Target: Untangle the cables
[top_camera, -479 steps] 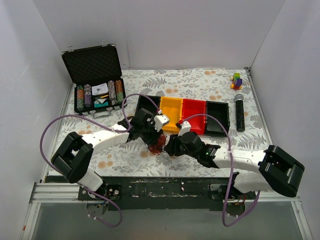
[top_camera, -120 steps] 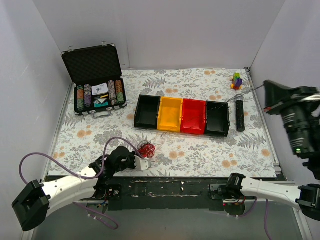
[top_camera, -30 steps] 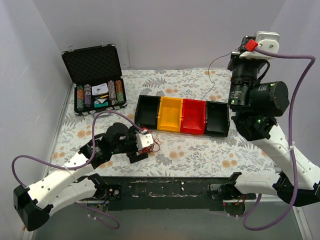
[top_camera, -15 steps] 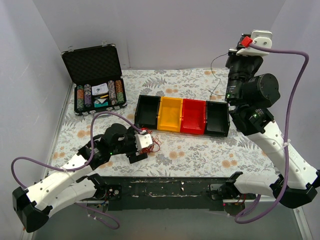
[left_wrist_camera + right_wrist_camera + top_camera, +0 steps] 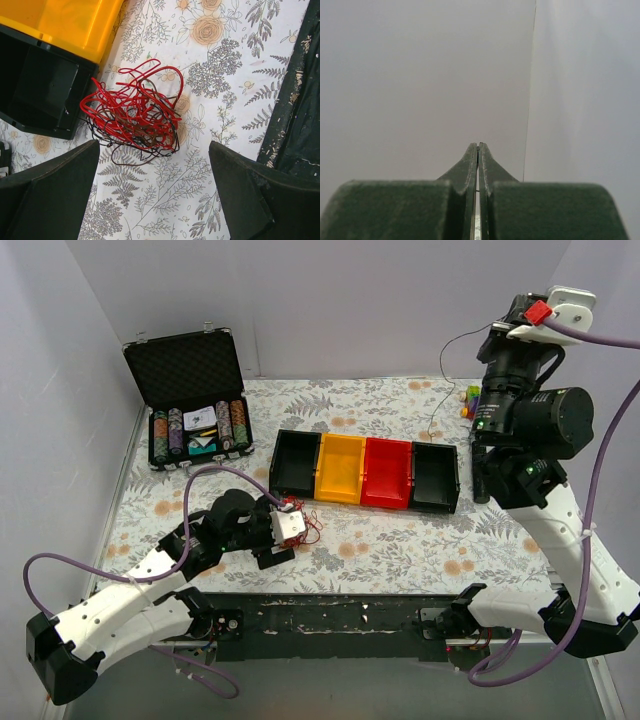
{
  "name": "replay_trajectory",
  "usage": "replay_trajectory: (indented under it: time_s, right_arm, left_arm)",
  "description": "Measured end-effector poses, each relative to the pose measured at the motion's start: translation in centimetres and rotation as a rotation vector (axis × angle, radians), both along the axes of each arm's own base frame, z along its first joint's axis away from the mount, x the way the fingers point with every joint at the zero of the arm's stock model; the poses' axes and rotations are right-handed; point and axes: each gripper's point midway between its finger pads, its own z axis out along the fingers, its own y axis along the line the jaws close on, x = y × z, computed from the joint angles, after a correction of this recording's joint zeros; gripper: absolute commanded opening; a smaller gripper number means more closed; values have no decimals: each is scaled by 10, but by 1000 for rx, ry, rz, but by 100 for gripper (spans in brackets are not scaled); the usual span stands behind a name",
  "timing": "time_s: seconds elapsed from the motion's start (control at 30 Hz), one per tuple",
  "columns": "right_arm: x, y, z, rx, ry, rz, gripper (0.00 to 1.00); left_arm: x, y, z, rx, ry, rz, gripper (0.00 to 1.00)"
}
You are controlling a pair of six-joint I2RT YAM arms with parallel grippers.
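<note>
- Half a second ago your right gripper (image 5: 478, 148) stood raised over the right-hand bins; it now sits further right and slightly higher, close to the right wall.
- Its fingers are pressed flat together. In the top view a single dark strand (image 5: 443, 370) leads away from them, arches left and hangs down toward the back right of the table. The wrist view is too coarse to show the strand in the pinch.
- The strand has swung right with the arm and hangs clear of the main bunch.
- Your left gripper (image 5: 154, 145) has not visibly shifted in that half second. Four seconds ago it lay low at the near edge.
- Its fingers are spread wide and grip nothing. The cables (image 5: 132, 117), a red bunch with some dark wires, lie on the cloth between them.
- The bunch rests where it did before, just beside the near corner of the left black bin (image 5: 35, 90) and close to the yellow bin (image 5: 60, 25).
- Surface: a table (image 5: 400, 540) under a floral cloth. A red bin (image 5: 387, 472) and a second black bin (image 5: 435, 477) complete the row of four.
- An open case (image 5: 185, 370) with stacked chips (image 5: 195, 430) stands at the back left; a small coloured toy (image 5: 470, 395) at the back right.
- Room: plain white walls on three sides.
</note>
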Motion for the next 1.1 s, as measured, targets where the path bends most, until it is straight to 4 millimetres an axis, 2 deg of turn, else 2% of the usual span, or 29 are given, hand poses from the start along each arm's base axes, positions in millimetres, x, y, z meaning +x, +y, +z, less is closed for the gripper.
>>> replay_trajectory:
  time_s: [0.2,0.6,0.83,1.1]
  right_arm:
    - [-7,-9,13,3,-28,-22,1]
    - [-2,-15,11,-7,-30,-47,1]
    - [18,-16,-12,-30,16,-62,1]
    - [43,-14,-50,-43,94,-60,1]
  left_arm:
    - [0,0,0,1,1,0,92]
    - [0,0,-2,6,6,0,92]
    - [-1,0,-2,4,10,3,92]
    - [-1,0,-2,4,11,4,92]
